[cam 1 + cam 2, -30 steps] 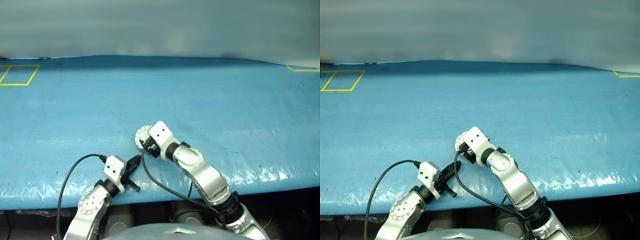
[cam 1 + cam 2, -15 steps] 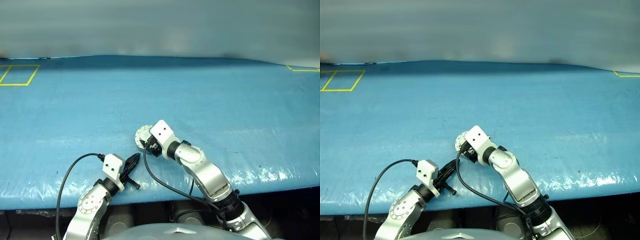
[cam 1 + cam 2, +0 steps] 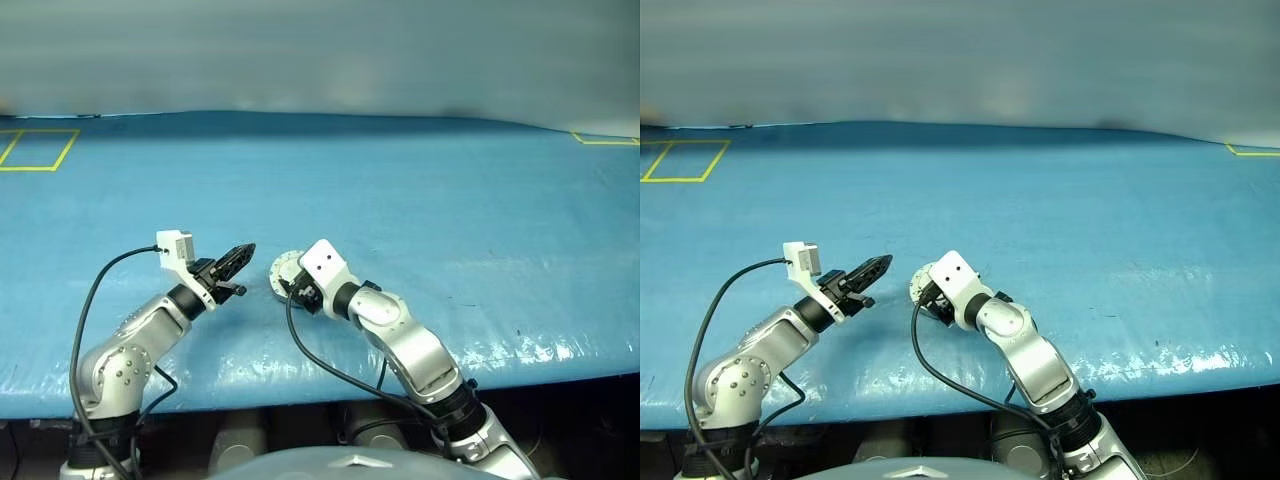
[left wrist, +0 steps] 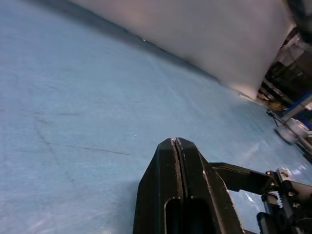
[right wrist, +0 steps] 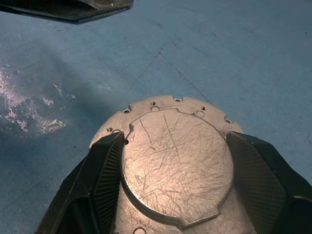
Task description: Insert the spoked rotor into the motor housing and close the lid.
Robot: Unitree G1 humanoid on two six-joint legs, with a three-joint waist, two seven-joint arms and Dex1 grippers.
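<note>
My right gripper is shut on a round silver-grey metal disc, which I take for the lid. Its plain scratched face, ringed by small holes, is toward the wrist camera, and a black finger presses on each side. From the head the lid is near the table's front, just left of the right wrist. The left gripper hovers a little to the left of it, shut and empty, pointing past its far side. The spoked rotor is out of view. I cannot tell whether the motor housing sits under the lid.
The blue-covered table stretches far back to a grey wall. Yellow tape squares mark the far left corner, and more tape shows at the far right. Black cables loop from both wrists over the table's front edge.
The left arm has lifted from the table's front edge, swung up and forward and rolled, so its shut gripper now points past the far side of the lid. The right gripper has stayed in place.
</note>
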